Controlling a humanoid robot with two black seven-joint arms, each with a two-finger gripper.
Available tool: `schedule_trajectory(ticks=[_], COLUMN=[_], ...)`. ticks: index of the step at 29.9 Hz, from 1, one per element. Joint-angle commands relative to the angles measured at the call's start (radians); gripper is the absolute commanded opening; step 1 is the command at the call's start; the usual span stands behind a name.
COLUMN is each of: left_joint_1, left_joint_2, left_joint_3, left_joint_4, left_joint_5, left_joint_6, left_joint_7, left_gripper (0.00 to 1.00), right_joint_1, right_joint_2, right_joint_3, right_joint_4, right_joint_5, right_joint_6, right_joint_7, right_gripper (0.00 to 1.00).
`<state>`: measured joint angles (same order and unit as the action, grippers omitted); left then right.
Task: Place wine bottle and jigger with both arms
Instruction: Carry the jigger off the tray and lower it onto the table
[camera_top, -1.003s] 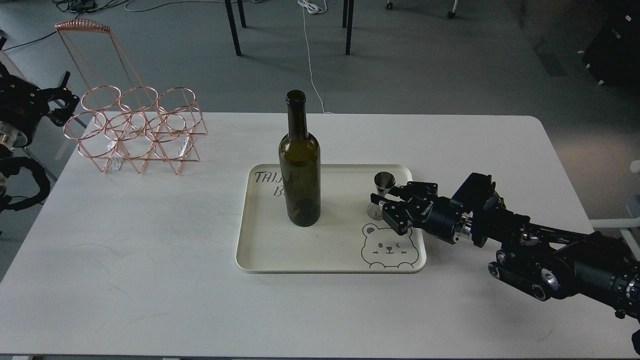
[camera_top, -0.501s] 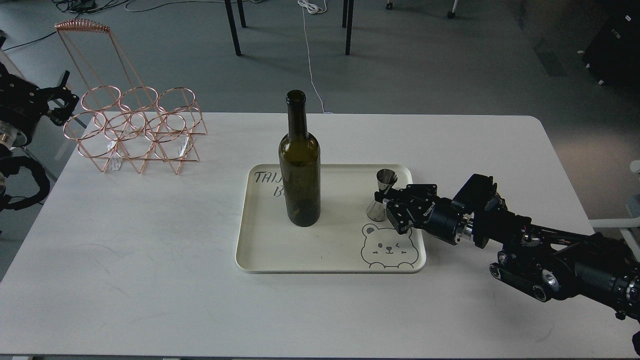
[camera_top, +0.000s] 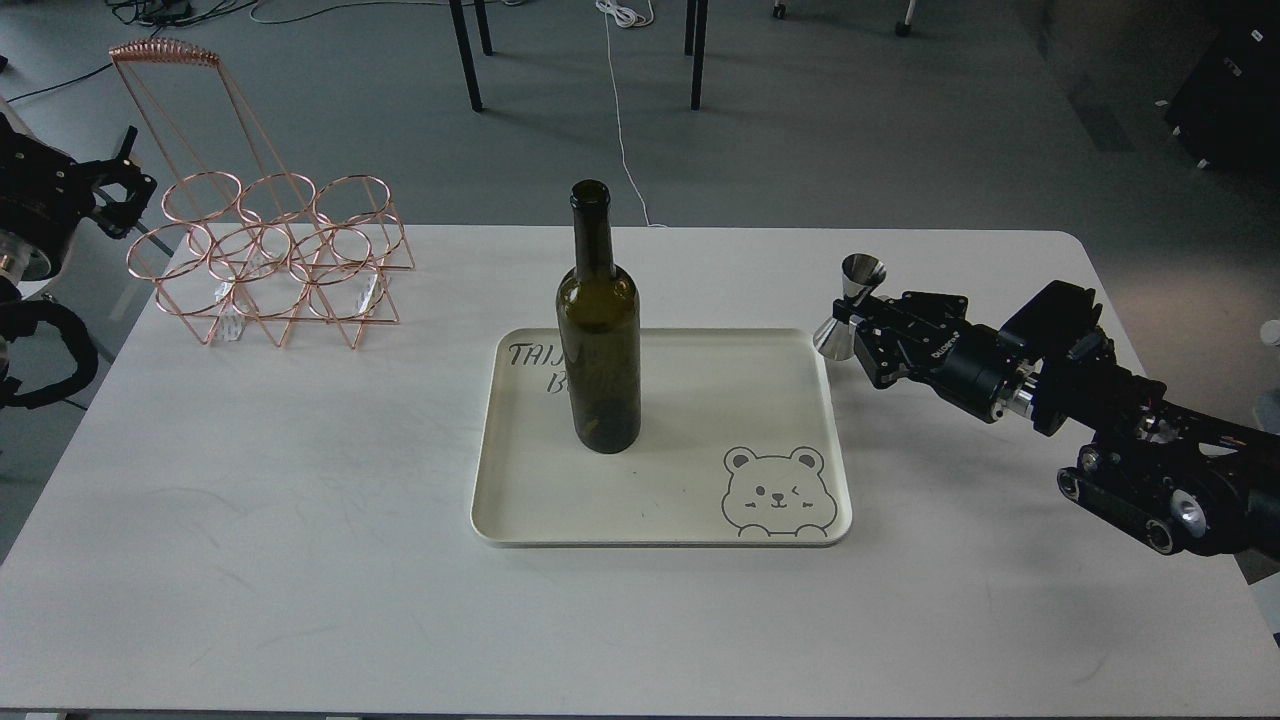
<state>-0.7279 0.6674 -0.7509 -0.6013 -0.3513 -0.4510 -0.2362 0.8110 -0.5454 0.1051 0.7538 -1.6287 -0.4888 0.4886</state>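
Observation:
The wine bottle (camera_top: 598, 330), dark olive-green with a long neck, stands upright on the left half of the cream tray (camera_top: 660, 500). My right gripper (camera_top: 862, 325) is shut on the steel jigger (camera_top: 848, 306) and holds it tilted in the air, just past the tray's far right corner. My left gripper (camera_top: 125, 185) is at the far left edge, off the table beside the copper rack; its dark fingers are held open.
A copper wire bottle rack (camera_top: 265, 250) with a tall handle stands at the table's back left. The tray has a bear drawing at its front right corner. The white table (camera_top: 300, 560) reaches around the tray. Chair legs and cables lie on the floor behind.
My right gripper closed on the jigger, lifted it off the tray and carried it up and to the right. The bottle has not moved. The left arm shifted slightly.

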Motion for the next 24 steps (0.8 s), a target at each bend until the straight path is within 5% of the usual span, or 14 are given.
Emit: schedule_trajectory(ticks=[1,13,24], left_joint_1=[-0.001,-0.013,-0.018], left_joint_2=[0.001,-0.006,-0.002], left_joint_3=[0.001,0.002,0.007], left_joint_4=[0.000,0.000,0.000], left_joint_5=[0.000,0.002,0.002], left_joint_6=[0.000,0.003,0.001], left_joint_7=[0.000,0.000,0.002], left_gripper=[0.99,0.99,0.99], right_joint_1=[-0.045,-0.196,-0.200], right_joint_2=[-0.077,-0.119,-0.119], right_joint_3=[0.015,0.011,0.010], right_joint_4=[-0.005,-0.014,-0.007], right_joint_5=[0.036,0.122,0.122], right_joint_6=[0.000,0.000,0.000], right_joint_7=[0.000,0.000,0.000], right_gripper=[0.05,0.06,0.31])
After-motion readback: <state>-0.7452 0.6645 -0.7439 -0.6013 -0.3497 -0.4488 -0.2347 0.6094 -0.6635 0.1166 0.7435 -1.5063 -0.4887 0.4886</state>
